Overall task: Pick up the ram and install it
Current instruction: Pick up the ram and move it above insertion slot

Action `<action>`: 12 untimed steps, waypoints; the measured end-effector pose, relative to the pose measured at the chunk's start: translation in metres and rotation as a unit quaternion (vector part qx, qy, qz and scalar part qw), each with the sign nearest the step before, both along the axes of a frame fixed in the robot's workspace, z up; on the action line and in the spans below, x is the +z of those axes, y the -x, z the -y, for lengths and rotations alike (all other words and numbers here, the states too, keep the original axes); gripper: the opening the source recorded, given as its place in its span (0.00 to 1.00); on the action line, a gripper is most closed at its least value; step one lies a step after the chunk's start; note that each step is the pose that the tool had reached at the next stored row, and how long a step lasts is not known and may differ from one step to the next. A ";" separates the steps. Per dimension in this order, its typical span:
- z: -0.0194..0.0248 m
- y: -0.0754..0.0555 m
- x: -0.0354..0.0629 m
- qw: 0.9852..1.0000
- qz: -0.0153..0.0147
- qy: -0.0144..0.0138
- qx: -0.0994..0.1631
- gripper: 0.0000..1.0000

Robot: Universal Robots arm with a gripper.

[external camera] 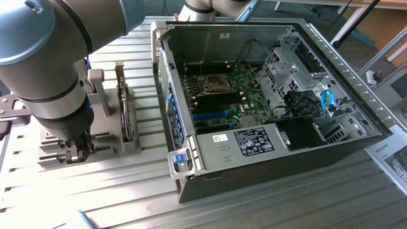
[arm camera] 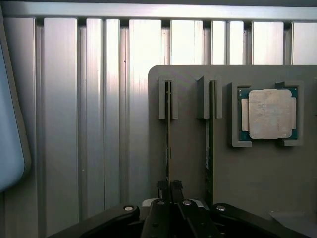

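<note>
My fingers (arm camera: pixel 162 188) pinch the ram (arm camera: pixel 168 129), upright in its holder (arm camera: pixel 188 163); not yet lifted, and installing in the case (external camera: pixel 346 64) remains.

Ribbed silver aluminium counter (external camera: pixel 286 205), its grooves running in long parallel slats. Strong pale glare lies on the slats (arm camera: pixel 99 124) in the wrist view. Past the counter's far edge, at the exterior view's right, are a tan wooden surface (external camera: pixel 389 21) and a slanted dark metal pole (external camera: pixel 356 21). White printed paper sheet (external camera: pixel 393 160) at the counter's edge.
</note>
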State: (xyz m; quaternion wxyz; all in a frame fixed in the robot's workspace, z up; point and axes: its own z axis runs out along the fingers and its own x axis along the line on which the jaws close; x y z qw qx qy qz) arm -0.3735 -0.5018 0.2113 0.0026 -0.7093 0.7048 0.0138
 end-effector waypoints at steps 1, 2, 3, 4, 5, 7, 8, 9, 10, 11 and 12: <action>0.0000 0.000 0.0001 1.000 0.000 0.000 0.000 0.12; -0.0001 0.000 0.0002 1.000 0.000 0.000 0.000 0.12; 0.0000 0.000 0.0010 1.000 0.000 0.000 0.000 0.12; 0.0000 0.000 0.0015 1.000 0.000 0.000 0.000 0.12; 0.0000 0.000 0.0032 1.000 0.000 0.000 0.000 0.12; 0.0000 -0.001 0.0080 1.000 0.000 0.000 0.000 0.12; 0.0000 -0.001 0.0091 1.000 0.000 0.000 0.000 0.12; 0.0000 -0.001 0.0109 1.000 0.000 0.000 0.000 0.12; 0.0000 -0.002 0.0141 1.000 0.000 0.000 0.000 0.12; 0.0000 -0.003 0.0170 1.000 0.000 0.000 0.000 0.12; 0.0000 -0.003 0.0197 1.000 0.000 0.000 0.000 0.12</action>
